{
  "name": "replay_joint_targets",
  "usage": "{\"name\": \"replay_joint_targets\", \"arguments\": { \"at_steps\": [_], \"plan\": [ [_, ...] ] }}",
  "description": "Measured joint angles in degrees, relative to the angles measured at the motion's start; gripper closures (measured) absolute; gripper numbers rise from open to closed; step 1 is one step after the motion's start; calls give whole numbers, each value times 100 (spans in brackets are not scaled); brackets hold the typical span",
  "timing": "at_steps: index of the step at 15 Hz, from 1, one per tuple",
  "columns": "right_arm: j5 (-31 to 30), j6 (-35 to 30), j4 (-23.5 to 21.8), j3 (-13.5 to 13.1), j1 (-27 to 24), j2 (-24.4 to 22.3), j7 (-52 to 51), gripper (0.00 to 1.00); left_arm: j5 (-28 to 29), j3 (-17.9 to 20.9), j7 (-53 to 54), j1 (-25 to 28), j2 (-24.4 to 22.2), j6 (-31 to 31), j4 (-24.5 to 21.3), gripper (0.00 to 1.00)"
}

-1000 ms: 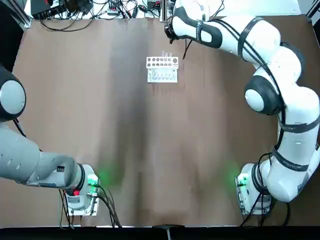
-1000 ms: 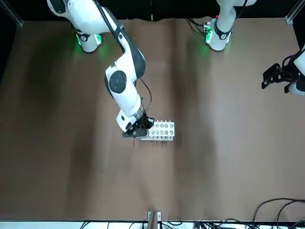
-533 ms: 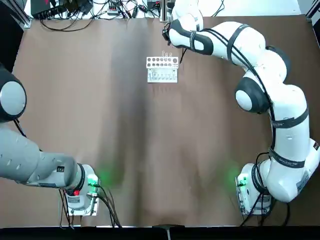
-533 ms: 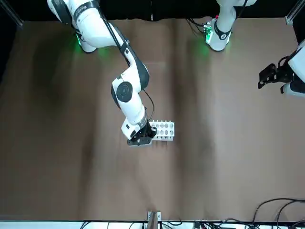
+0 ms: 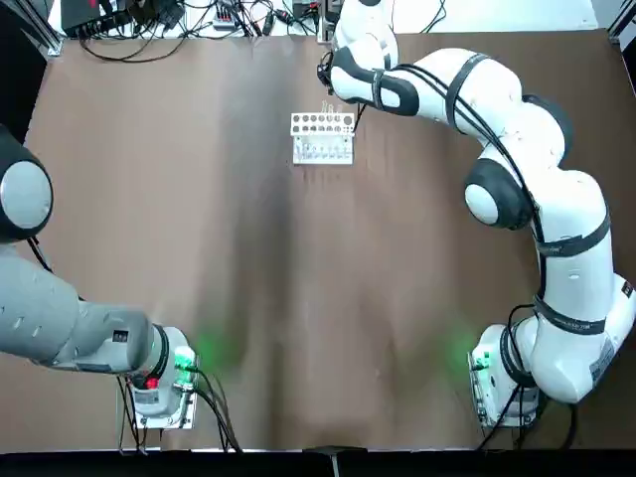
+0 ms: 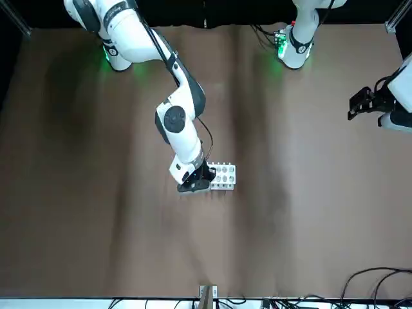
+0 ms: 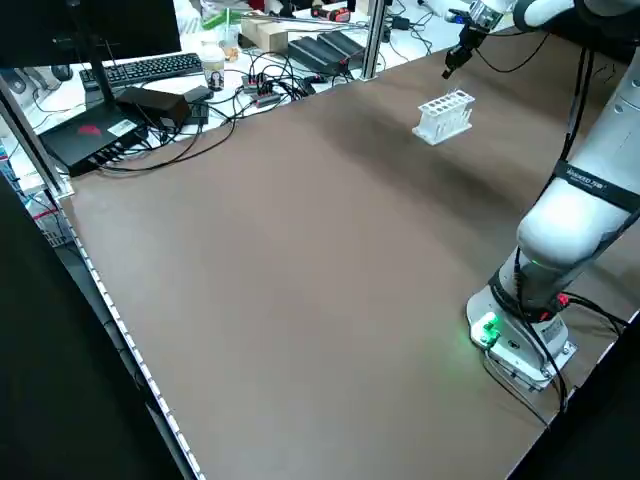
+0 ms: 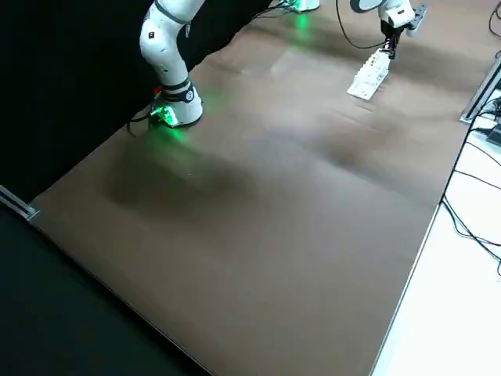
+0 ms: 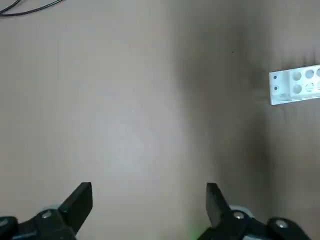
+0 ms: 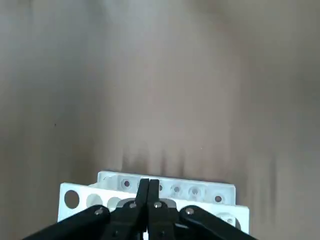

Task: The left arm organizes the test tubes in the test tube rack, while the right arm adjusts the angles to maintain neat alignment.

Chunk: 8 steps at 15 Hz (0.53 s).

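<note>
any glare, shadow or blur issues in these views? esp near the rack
Top view: broad dark shadow band down the table, green base-light glow near both bases; the test tube rack stays readable. Right wrist view: the right gripper, fingers together, covers part of the rack; soft streaks beyond it. Left wrist view: rack cut off at the frame edge, left gripper open.

White arms [image 5: 542, 129], blk cables, grey caps
</note>
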Motion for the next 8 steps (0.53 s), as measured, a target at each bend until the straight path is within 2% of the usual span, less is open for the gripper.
{"name": "replay_joint_targets", "arguments": {
  "at_steps": [8],
  "plan": [
    [-35, -17, 0, 0, 39, 46, 6, 95, 0, 0, -17, -36, 0, 0, -6, 0]
  ]
}}
